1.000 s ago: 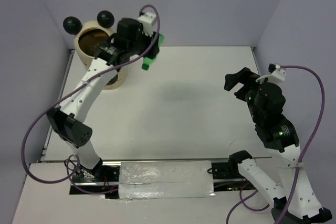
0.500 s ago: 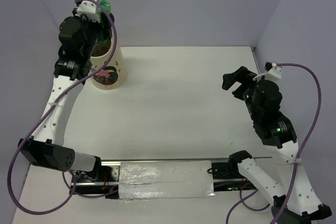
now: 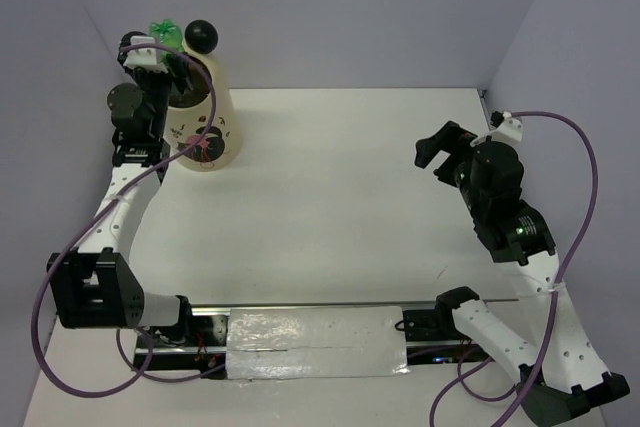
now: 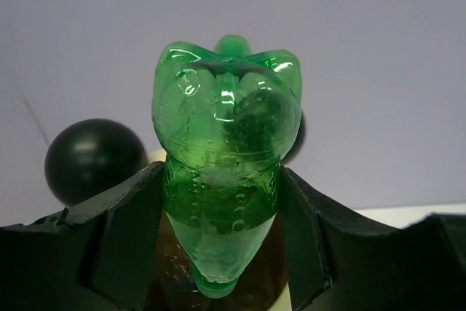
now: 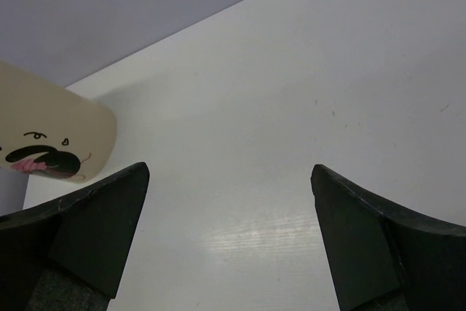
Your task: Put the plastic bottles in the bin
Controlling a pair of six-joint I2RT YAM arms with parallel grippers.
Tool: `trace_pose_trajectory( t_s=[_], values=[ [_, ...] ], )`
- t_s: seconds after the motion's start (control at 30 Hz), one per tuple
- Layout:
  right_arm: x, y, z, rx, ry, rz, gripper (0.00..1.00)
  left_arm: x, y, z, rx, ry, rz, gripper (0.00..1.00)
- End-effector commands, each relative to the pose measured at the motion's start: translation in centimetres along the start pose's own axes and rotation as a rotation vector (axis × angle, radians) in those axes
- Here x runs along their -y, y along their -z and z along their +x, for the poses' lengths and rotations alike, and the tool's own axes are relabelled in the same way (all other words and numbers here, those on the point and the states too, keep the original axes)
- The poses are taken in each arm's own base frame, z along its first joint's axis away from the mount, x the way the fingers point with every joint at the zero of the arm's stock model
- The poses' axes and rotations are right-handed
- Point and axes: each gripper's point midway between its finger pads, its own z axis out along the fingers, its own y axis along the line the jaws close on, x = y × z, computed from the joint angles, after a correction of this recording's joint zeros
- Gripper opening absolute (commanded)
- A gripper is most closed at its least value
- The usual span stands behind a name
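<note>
left hand (image 4: 220,180): fingers clamped on the sides of 1 green bottle (image 4: 226,121), base up, neck down, above the mouth of the bin (image 3: 224,125). right hand (image 5: 229,187): fingers wide apart, holding nothing, over the surface (image 3: 340,197). bins: 1. black ball ears (image 4: 95,159): 2.

Middle and right of table (image 3: 340,197) are bare, so either arm can pass freely. Bin (image 3: 215,132) sits in the far left corner, close to left wall (image 3: 60,97) and back wall (image 3: 350,17): tight from those sides, reachable from right and near side. Its mouth is blocked by left gripper (image 4: 222,202) clamping green bottle (image 4: 226,143) cap-down above it, with black ball ear (image 4: 95,159) just beside. Right gripper (image 5: 229,202), jaws apart with nothing between, hangs well apart from bin.
</note>
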Motion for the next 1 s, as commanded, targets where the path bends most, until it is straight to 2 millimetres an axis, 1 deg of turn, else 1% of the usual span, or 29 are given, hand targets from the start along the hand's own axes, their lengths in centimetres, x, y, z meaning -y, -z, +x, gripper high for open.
trace_pose_trajectory(
  t_s=[0.0,0.03,0.07,0.13,0.27,0.33,0.47,0.53,0.57,0.63,0.67,0.73,0.77,0.87,0.93,0.97],
  values=[
    [-1.2,0.6,-1.9,0.052,-0.012,-0.038,1.00,-1.4,-0.4,-3.4,0.220,0.061,0.010,0.68],
    [-1.1,0.6,-1.9,0.053,-0.008,-0.034,1.00,-1.6,-0.8,-2.5,0.210,0.074,0.014,0.68],
    [-1.0,0.7,-1.9,0.053,-0.007,-0.032,1.00,-1.8,-0.9,-2.3,0.211,0.082,0.014,0.68],
    [-0.9,0.7,-2.0,0.055,-0.006,-0.026,1.00,-2.0,-1.1,-0.7,0.190,0.138,0.023,0.69],
    [-1.0,0.6,-2.0,0.056,-0.011,-0.026,1.00,-1.8,-0.9,1.4,0.190,0.212,0.033,0.70],
    [-1.0,0.5,-1.9,0.050,-0.011,-0.025,1.00,-1.5,-0.7,1.3,0.209,0.243,0.046,0.70],
    [-0.9,0.5,-1.9,0.054,-0.009,-0.021,1.00,-1.0,-0.7,2.9,0.189,0.277,0.069,0.70],
    [-0.9,0.6,-1.9,0.053,-0.010,-0.023,1.00,-0.9,-0.8,3.8,0.176,0.286,0.070,0.72],
    [-0.9,0.6,-2.0,0.056,-0.012,-0.024,1.00,-0.9,-0.7,4.5,0.165,0.292,0.065,0.76],
    [-0.9,0.6,-1.9,0.054,-0.015,-0.025,1.00,-0.9,-0.6,5.1,0.154,0.288,0.063,0.79],
    [-0.8,0.7,-1.9,0.055,-0.017,-0.022,1.00,-0.9,-0.5,5.4,0.146,0.289,0.060,0.87],
    [-0.8,0.7,-1.9,0.055,-0.015,-0.020,1.00,-1.0,-0.3,5.4,0.144,0.291,0.049,0.99],
    [-0.8,0.7,-1.9,0.053,-0.014,-0.020,1.00,-1.1,-0.1,5.6,0.137,0.289,0.046,0.99],
    [-0.8,0.7,-1.9,0.054,-0.018,-0.022,1.00,-0.8,0.0,4.7,0.121,0.276,0.062,0.99],
    [-0.9,0.7,-1.8,0.051,-0.019,-0.027,1.00,-0.7,0.0,2.4,0.141,0.262,0.073,0.99],
    [-1.0,0.6,-1.8,0.050,-0.021,-0.030,1.00,-0.7,0.0,2.4,0.108,0.263,0.070,0.99]
  ],
)
